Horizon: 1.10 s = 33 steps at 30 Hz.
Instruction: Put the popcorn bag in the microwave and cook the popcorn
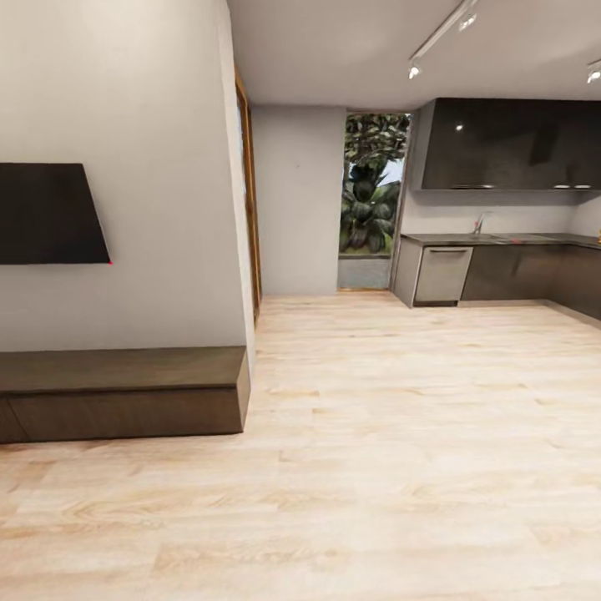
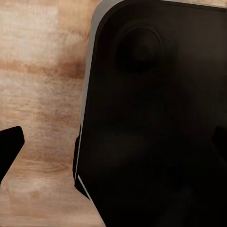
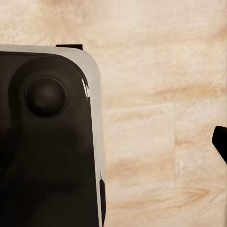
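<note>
While both claws' spread cannot be told, the countertop (image 1: 501,239) stands beyond pale floor (image 1: 401,434).

My head camera faces the far kitchen countertop (image 1: 501,239); both wrist cameras look down, sharing wood floor (image 3: 161,94) beyond the fingers.

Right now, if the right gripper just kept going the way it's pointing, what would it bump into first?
Probably the wooden floor, which the right wrist view looks onto. The robot's own dark base lies beside that line, so it might graze it; depth is hard to judge.
</note>
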### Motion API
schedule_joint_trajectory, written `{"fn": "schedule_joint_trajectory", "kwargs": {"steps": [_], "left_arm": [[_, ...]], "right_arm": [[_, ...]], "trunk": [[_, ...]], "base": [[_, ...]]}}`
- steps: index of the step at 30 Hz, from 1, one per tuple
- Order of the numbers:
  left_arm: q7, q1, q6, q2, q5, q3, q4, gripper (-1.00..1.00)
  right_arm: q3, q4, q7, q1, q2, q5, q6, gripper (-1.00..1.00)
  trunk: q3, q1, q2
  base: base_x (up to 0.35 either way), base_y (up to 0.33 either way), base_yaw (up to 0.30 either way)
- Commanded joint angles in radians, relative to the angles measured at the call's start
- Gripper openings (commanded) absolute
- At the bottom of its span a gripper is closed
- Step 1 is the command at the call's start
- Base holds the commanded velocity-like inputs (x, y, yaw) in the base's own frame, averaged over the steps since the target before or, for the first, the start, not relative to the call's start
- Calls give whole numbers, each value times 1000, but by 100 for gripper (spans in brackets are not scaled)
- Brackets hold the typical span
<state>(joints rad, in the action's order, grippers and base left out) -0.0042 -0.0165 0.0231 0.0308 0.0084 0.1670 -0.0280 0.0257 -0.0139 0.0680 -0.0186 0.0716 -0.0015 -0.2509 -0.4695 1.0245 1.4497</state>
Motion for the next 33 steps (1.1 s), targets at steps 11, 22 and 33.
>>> {"fn": "schedule_joint_trajectory", "kwargs": {"steps": [11,22,33], "left_arm": [[0,0,1,0,1,5,-1,100],[0,0,1,0,1,5,-1,100],[0,0,1,0,1,5,-1,100]], "right_arm": [[0,-1,0,1,0,2,-5,100],[-1,-1,-1,1,0,4,-5,100],[-3,-1,-1,1,0,4,-5,100]], "trunk": [[-1,1,0],[-1,1,0],[-1,1,0]], "base": [[259,0,-13],[259,0,-177],[259,0,-184]]}}
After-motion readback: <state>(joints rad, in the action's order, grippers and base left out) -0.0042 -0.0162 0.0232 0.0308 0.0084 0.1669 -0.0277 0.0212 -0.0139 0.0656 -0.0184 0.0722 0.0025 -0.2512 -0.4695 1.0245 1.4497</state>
